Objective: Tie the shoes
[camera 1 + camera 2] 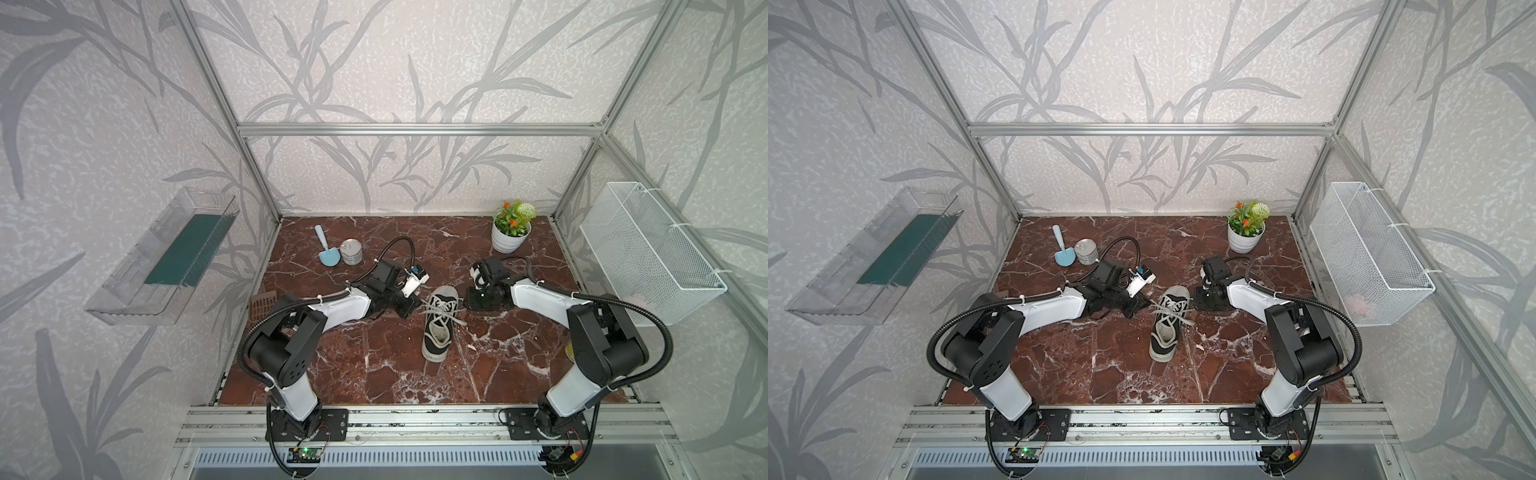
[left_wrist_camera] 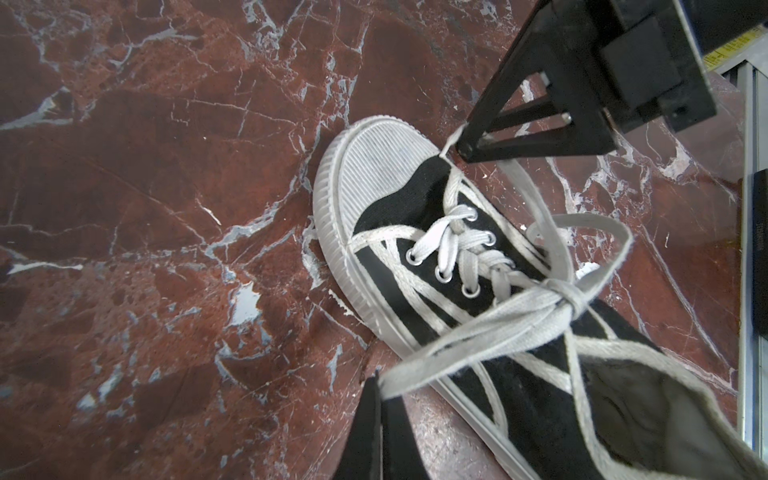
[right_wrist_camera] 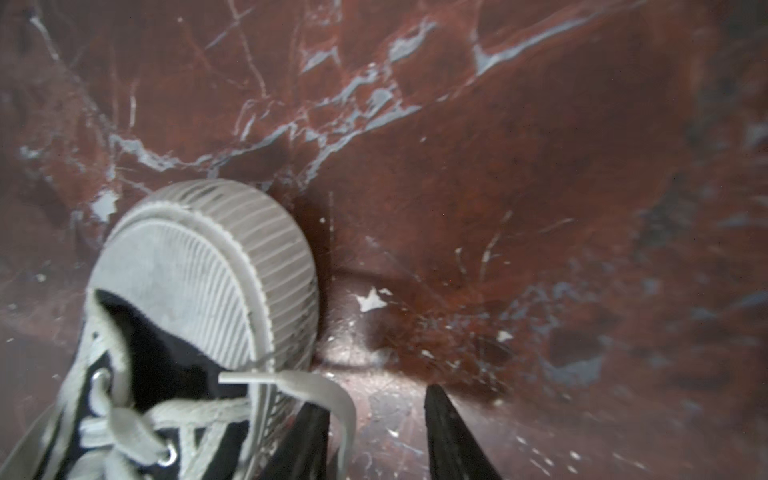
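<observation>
The shoe (image 1: 439,328) (image 1: 1168,326), a black sneaker with a white toe cap, lies mid-table in both top views, toe toward the back wall. Its white laces (image 2: 519,316) cross at a knot over the tongue. My left gripper (image 2: 380,384) (image 1: 411,308) sits at the shoe's left side, shut on a flat lace strand that runs from the knot. My right gripper (image 3: 374,399) (image 1: 468,302) is low beside the toe cap (image 3: 195,282) on the right, jaws open. A loose lace end (image 3: 316,384) drapes over one finger and hangs between them, not pinched.
A potted plant (image 1: 511,232) stands at the back right. A tin can (image 1: 351,251) and a blue scoop (image 1: 326,249) lie at the back left. A brown grid piece (image 1: 262,305) is by the left edge. A white wire basket (image 1: 648,249) hangs on the right wall, and a clear tray (image 1: 162,257) on the left wall.
</observation>
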Robot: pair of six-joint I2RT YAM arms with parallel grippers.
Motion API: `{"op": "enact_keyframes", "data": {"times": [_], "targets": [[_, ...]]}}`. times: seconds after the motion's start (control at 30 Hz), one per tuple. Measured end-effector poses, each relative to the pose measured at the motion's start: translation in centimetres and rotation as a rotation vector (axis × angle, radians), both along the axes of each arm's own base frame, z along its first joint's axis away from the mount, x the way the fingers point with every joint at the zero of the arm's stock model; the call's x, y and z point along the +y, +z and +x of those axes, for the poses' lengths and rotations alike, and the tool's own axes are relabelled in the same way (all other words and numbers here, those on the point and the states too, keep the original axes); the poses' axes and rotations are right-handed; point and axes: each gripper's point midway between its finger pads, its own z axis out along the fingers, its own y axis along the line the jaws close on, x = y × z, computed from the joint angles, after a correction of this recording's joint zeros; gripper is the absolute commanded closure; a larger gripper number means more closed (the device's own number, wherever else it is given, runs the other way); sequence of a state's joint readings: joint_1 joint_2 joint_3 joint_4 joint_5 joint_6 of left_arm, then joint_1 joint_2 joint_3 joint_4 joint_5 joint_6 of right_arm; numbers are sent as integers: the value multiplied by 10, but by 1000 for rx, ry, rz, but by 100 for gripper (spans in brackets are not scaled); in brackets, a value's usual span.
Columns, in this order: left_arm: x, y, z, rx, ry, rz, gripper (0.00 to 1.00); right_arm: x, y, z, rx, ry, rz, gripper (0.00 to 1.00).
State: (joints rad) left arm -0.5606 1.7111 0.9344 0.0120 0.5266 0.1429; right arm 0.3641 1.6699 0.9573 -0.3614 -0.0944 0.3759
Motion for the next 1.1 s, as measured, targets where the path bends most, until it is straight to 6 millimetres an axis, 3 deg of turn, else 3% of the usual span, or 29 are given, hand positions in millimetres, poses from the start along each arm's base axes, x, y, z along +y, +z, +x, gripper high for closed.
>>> {"op": "enact_keyframes", "data": {"times": [0.23,0.4,0.5,0.83,1.1], "targets": [[0,0,0,2,2,-2,100,-35,6,-6,-11,-57,-183,54],[0,0,0,2,1,-3,100,-44,19,-15,-31,-49,-172,54],[0,0,0,2,1,-3,100,-34,27,-27,-59,21,-86,54],[1,0,0,-3,-9,16,100,39,51,-63,-114,412,168,54],[5,2,2,-20,-26,69,100,68,58,-76,-137,566,278,54]]}}
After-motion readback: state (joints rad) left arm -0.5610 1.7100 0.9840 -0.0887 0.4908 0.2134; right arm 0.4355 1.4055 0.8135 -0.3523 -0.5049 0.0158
